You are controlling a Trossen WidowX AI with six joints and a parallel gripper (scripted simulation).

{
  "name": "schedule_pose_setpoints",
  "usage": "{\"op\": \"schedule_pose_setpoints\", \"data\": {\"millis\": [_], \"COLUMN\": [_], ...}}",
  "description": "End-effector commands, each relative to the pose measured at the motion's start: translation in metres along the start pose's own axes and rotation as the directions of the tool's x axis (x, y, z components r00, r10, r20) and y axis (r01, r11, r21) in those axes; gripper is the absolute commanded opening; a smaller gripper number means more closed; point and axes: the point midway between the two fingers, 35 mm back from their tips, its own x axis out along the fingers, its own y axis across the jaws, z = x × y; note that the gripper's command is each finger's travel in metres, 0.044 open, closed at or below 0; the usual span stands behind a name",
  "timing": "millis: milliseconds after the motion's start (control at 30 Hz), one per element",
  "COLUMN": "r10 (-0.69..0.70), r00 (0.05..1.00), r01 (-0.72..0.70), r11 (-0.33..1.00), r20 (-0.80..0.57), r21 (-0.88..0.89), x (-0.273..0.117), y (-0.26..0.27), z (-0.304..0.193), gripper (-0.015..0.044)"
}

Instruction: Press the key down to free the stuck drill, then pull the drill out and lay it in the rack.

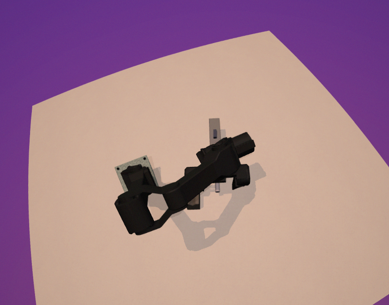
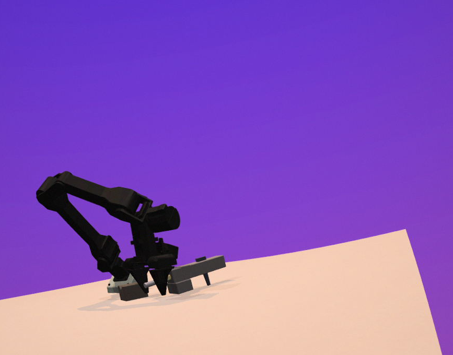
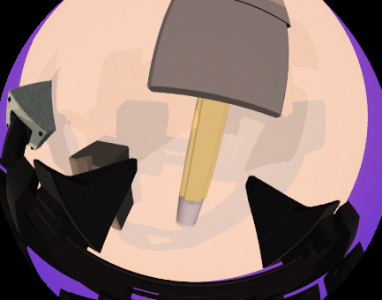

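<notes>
Pulling out looks like the step in hand: the drill (image 1: 217, 187) (image 2: 149, 284) (image 3: 203, 150) juts well out of the end of the block (image 1: 214, 123) (image 2: 203, 266) (image 3: 220, 53), its yellow length bare, and the key (image 1: 215, 133) (image 2: 200, 259) sits through the block, probably pressed already. The gripper (image 1: 218, 187) (image 2: 154, 293) (image 3: 193, 174) is wide open beyond that end, fingers astride the drill, gripping nothing. Next it likely needs a firm hold and a straight draw from the block, then a sideways carry to the rack (image 1: 193, 202) (image 2: 132, 292) (image 3: 115, 154), off the block's drill end
</notes>
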Motion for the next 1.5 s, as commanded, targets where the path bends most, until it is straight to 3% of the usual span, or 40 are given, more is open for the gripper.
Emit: {"op": "schedule_pose_setpoints", "data": {"millis": [0,267,800,1467], "r10": [0.003,0.003,-0.001,0.003], "r00": [1.0,1.0,1.0,1.0], "r01": [-0.003,-0.003,0.001,-0.003], "r11": [1.0,1.0,1.0,1.0], "r20": [-0.003,-0.003,-0.001,-0.003], "r21": [0.002,0.002,0.0,0.002], "x": [0.002,0.0034,0.0014,-0.0014], "y": [0.0008,0.0013,-0.0002,0.0023], "z": [0.0024,0.0043,0.0026,0.0027], "gripper": [0.044,0.044,0.002,0.0]}}
